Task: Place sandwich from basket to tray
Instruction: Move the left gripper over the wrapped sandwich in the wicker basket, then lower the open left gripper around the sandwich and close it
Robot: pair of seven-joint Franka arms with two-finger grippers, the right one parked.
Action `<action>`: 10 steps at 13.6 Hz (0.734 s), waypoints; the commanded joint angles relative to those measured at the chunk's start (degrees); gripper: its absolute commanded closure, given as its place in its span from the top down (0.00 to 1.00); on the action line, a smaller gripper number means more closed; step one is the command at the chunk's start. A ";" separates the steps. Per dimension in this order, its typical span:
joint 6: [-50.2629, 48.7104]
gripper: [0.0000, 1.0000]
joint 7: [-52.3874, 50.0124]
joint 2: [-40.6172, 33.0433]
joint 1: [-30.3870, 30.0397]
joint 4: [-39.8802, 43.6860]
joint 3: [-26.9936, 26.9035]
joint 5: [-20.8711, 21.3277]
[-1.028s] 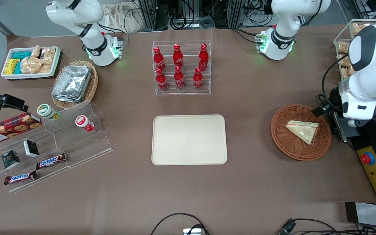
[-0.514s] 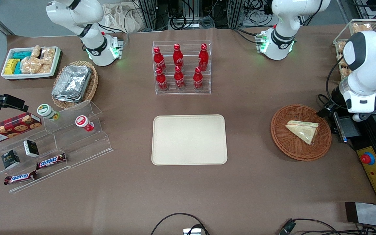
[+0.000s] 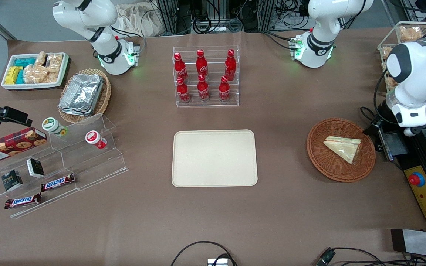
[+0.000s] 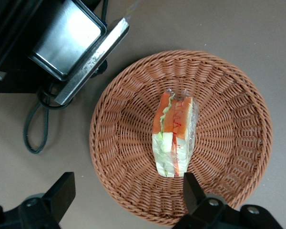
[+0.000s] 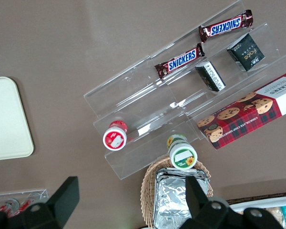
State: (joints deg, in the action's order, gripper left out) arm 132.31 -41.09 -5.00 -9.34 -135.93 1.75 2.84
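Reddish-brown wicker, the round basket (image 3: 341, 149) sits toward the working arm's end of the table with the wrapped sandwich (image 3: 344, 147) lying in its middle, orange and green filling showing along one edge. The gripper (image 4: 126, 191) hangs above the basket's rim, fingers spread wide, holding nothing. The cream tray (image 3: 214, 158) lies bare, well apart from the basket.

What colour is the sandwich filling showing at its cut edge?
Orange-red and green between pale bread on the sandwich; the left wrist view shows it best, with the open gripper above.
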 commanded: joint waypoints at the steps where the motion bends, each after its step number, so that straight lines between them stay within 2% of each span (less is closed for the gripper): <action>1: 4.44 1.00 -0.65 0.34 -0.50 -2.49 0.53 -1.08; 10: 13.58 1.00 -0.83 6.75 -0.42 -2.32 0.62 -1.17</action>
State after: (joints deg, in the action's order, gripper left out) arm 143.07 -41.11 0.51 -9.34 -137.86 1.79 2.06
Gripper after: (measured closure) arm 0.000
